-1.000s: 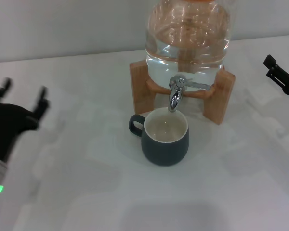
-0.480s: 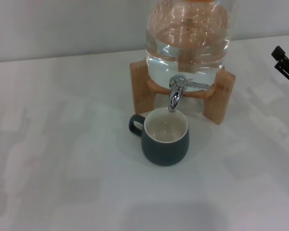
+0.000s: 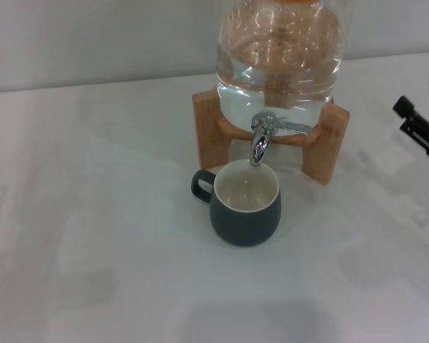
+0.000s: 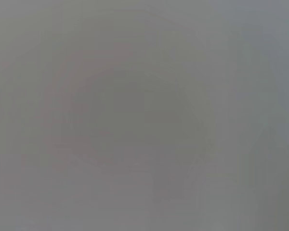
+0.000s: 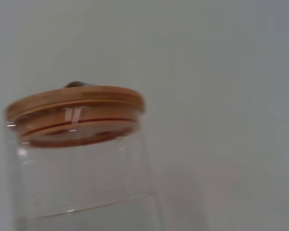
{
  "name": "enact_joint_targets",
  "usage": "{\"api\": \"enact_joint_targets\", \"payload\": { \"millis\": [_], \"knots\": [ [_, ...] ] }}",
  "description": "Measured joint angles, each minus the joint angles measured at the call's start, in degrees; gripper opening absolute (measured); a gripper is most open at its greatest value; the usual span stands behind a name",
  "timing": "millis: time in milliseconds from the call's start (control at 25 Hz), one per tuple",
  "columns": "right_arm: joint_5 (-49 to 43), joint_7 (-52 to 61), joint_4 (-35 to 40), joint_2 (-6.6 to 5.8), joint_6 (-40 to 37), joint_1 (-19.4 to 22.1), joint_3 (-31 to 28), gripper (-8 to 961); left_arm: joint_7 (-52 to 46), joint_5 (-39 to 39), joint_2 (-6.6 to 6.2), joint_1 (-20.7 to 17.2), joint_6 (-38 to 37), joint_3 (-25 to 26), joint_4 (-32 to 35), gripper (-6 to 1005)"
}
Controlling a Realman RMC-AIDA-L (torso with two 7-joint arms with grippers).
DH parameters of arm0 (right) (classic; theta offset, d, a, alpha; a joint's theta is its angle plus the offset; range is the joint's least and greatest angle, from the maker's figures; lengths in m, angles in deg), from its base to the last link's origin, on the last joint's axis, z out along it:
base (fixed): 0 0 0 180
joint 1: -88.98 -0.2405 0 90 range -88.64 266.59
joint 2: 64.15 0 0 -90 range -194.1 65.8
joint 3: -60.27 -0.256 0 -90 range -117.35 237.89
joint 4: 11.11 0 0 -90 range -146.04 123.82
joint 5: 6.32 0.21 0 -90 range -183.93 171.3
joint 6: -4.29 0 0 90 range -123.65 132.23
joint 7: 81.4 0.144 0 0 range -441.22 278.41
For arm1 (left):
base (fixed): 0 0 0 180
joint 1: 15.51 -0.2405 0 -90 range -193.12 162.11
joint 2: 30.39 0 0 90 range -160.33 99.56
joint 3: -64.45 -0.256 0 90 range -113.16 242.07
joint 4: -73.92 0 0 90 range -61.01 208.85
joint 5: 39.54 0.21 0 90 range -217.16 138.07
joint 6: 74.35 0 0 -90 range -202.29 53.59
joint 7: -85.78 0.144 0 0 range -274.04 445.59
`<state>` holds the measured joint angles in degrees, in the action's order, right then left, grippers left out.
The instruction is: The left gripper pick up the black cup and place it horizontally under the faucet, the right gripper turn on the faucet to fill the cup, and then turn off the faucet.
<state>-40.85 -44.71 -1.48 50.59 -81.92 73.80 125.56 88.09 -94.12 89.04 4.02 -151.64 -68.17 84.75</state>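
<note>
Black cup [image 3: 244,203] stands upright on the white table [image 3: 93,214], directly under the faucet [image 3: 260,141].

The right gripper [image 3: 420,127] is at the right edge, well apart from the wooden stand [image 3: 327,143]; its prongs are apart, holding nothing. The left gripper is not visible (its wrist view is only grey). The water jug [image 5: 82,168] has a wooden lid [image 5: 74,111].

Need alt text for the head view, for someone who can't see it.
A black cup stands upright on a white table directly under the faucet of a clear water jug on a wooden stand. The right gripper hovers at the right edge, touching nothing; the left gripper is out of view.
</note>
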Motion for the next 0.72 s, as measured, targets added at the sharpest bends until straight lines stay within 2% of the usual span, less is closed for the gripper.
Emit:
{"api": "enact_joint_targets", "payload": {
  "millis": [320,720],
  "knots": [
    [-3.15,0.91,-0.25,0.12,-4.45,1.62,4.17,862,-0.27,0.56,0.15,-0.15,1.13,-1.12,-0.38,773],
    [-3.21,3.00,0.31,0.44,-5.41,-0.28,13.97,862,-0.45,0.62,0.32,-0.23,2.35,-3.89,-0.21,773]
  ]
}}
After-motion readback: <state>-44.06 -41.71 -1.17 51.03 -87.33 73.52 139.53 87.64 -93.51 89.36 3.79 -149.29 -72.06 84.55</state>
